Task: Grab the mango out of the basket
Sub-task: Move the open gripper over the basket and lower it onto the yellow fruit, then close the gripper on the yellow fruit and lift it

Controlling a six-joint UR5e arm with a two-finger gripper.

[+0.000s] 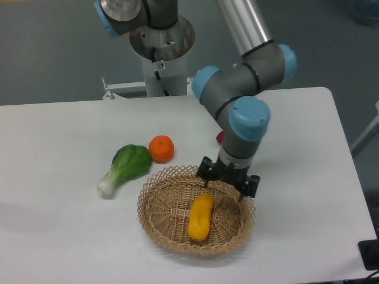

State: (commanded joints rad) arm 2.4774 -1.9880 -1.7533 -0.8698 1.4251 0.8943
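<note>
Here, at the left of the white table [53, 236], a leafy green vegetable [125, 167] is laid with its pale stem toward the front, and a round orange tangerine [161, 148] is set just beside its leaves. To the right of these, a shallow tan wicker basket [159, 225] with an open lattice rim is seen, and only one thing is held in it: the mango [200, 218]. The mango is smooth, elongated and yellow-orange, rounded at both ends, and is laid lengthwise on the basket floor, a little right of its middle. The gripper [227, 183] is held over the far rim of the basket, just above the mango's far end, and its two black fingers are spread apart with nothing between them. Behind the arm [243, 112], a small patch of a purple-red thing [219, 138] is visible, too hidden to be made out.
</note>
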